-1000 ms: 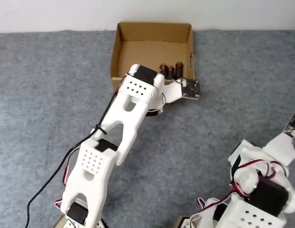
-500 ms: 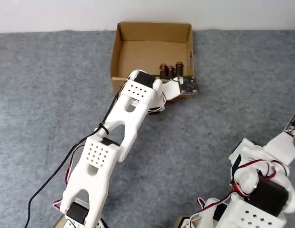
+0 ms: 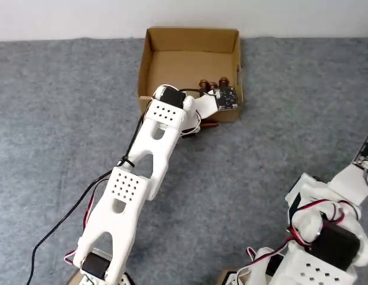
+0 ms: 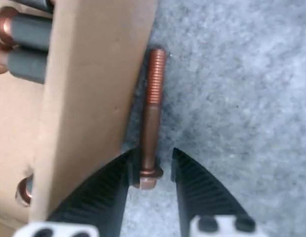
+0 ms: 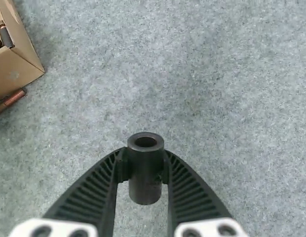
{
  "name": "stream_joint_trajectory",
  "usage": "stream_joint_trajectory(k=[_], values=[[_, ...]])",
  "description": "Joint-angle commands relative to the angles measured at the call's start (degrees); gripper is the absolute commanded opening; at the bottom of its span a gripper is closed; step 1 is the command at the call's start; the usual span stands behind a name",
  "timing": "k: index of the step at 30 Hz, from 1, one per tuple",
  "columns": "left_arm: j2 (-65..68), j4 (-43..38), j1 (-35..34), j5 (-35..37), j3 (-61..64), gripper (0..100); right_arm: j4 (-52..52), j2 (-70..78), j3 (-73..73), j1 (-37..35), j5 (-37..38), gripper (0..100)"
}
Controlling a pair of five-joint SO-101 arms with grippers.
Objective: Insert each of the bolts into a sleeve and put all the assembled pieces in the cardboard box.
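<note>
Left jaws narrowly apart astride bolt [image 4: 152, 113] head, perhaps touching; right jaws clamp sleeve [image 5: 145, 170]

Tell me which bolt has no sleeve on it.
The bare copper bolt lying on the carpet beside the cardboard box, outside its wall, within the open left gripper. The bolts inside the box wear dark sleeves.

Left arm [image 3: 155, 135] at rim of cardboard box [image 3: 190, 37]

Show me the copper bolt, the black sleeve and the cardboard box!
copper bolt [image 4: 150, 131]: left wrist view, on its smooth shank.
black sleeve [image 5: 144, 175]: right wrist view, on its side wall.
cardboard box [image 3: 193, 39]: high view, on its back wall.
</note>
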Motion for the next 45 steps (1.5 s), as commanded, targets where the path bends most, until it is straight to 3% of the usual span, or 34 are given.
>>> stream_joint_trajectory(k=[1,4,11,20,25,32,35,38,45], values=[[-0.4,4.6,-0.3,-3.8,-1.8,11,-1.3,0.1,-0.2,0.4,0.7,0.9],[-0.1,12.5,1.0,-8.6,-1.5,9,-1.3,0.1,-0.2,0.4,0.7,0.9],[-4.3,12.7,-0.3,-9.3,7.9,4,-1.3,0.1,-0.2,0.4,0.7,0.9],[-28.2,12.7,1.7,-9.6,43.8,4,-1.5,0.1,-0.2,0.4,0.7,0.9],[-39.1,12.6,2.6,-10.0,53.8,4,-3.3,0.1,-0.2,0.4,0.7,0.9],[-45.2,9.1,1.8,-8.0,49.5,5,-3.8,0.1,-0.2,0.3,0.7,0.9],[-43.9,4.9,1.1,-3.4,46.0,13,-3.8,0.1,-0.2,0.3,0.7,0.9],[-39.8,2.2,0.9,0.9,43.2,19,-3.7,0.1,-0.2,0.3,0.7,0.9],[-22.0,3.6,0.9,0.6,26.4,19,-3.3,0.1,-0.2,0.3,0.7,0.9]])
